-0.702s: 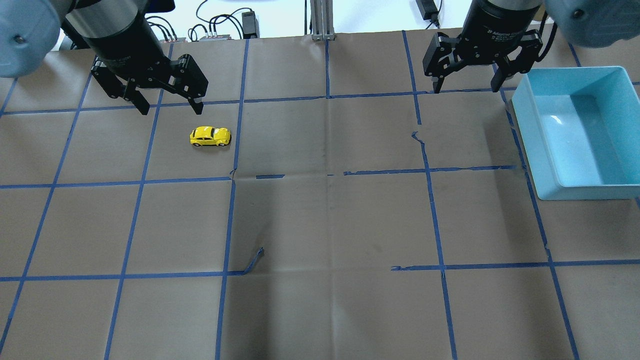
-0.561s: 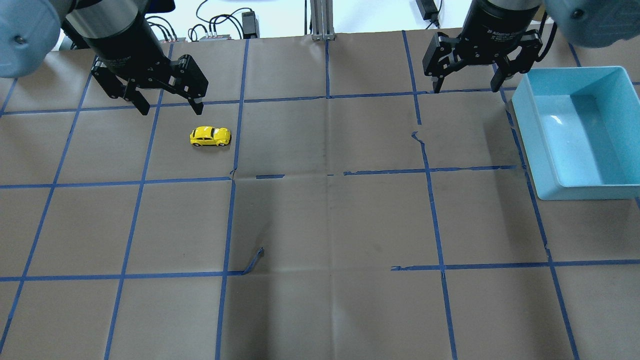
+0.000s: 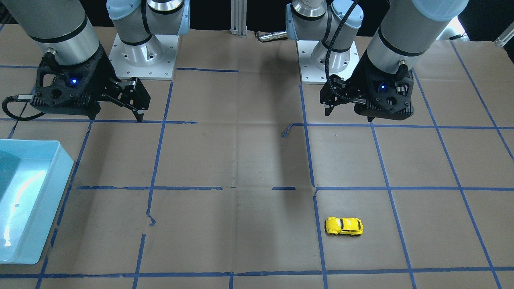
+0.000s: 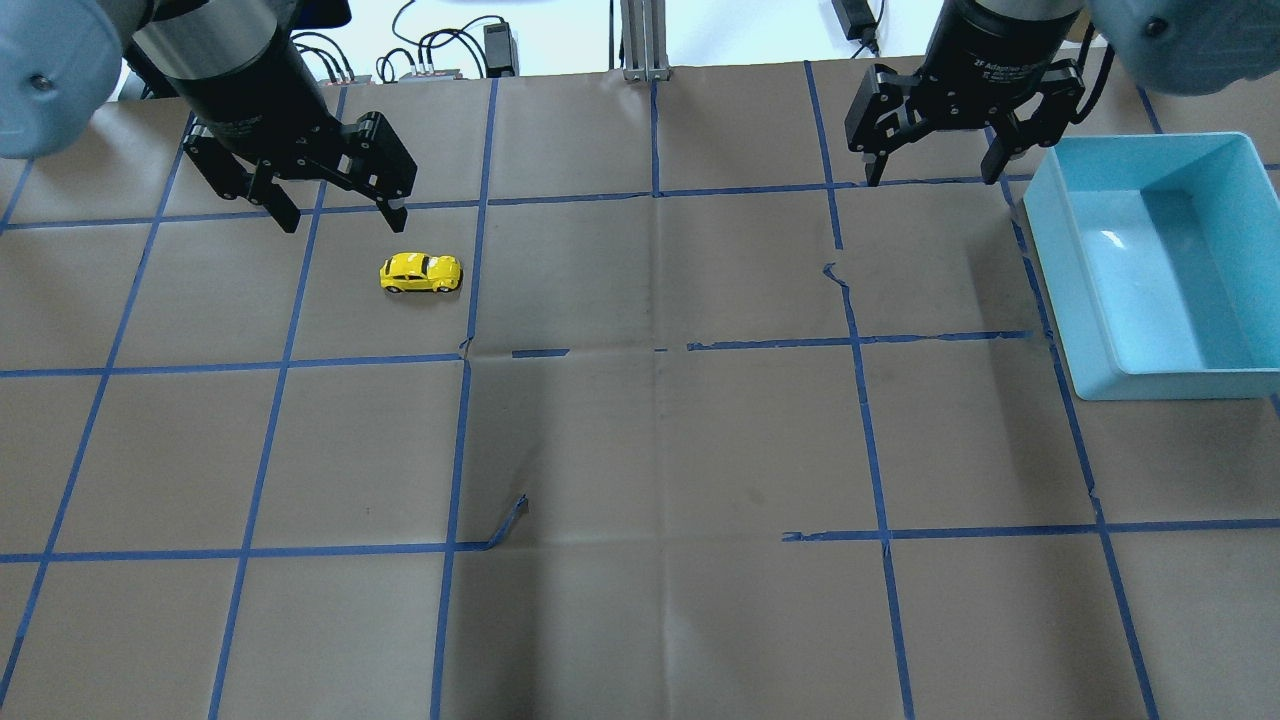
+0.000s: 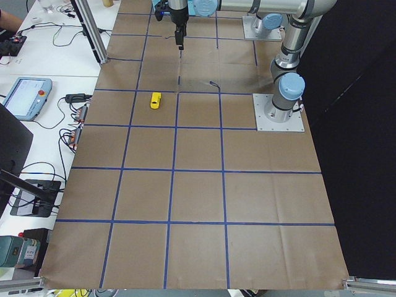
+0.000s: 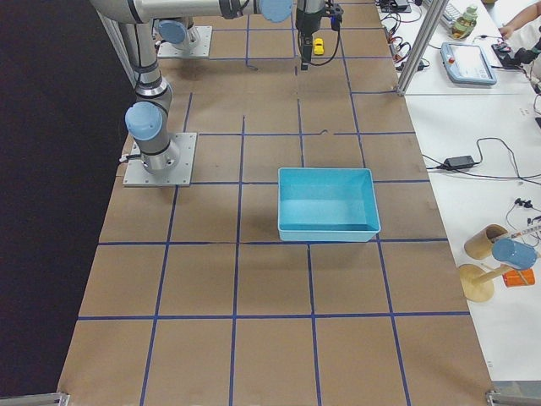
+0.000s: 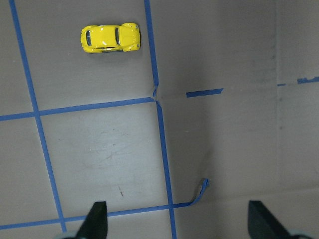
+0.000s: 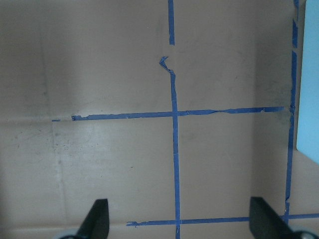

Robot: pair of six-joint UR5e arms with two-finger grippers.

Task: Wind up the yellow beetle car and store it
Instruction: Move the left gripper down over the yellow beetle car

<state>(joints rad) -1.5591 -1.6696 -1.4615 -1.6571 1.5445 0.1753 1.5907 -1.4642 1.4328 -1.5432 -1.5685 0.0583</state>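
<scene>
**Yellow beetle car (image 4: 420, 272) rests alone on the table, both grippers empty above it**

The yellow beetle car stands on its wheels on the brown table (image 4: 650, 450), in the robot's left half and nearer to the far edge than to the robot's edge. It lies just beside a blue tape line (image 4: 470, 300) and has the same place as in the earlier overhead picture. The left gripper (image 4: 343, 215) hangs near the car, on its robot-edge side, and does not touch it. Its jaws are wide apart and hold nothing. Against the earlier picture it has hardly moved. The right gripper (image 4: 932, 178) is almost where it was, just beside the blue bin (image 4: 1060, 290). Its jaws are also apart and empty.

The bin sits in the table's right half, and the overhead picture cuts off its right side. In the left wrist view only the two fingertips (image 7: 98, 219) show, at the bottom edge. The underside of the car is hidden in every view. In the two side views the grippers are too small to read.
</scene>
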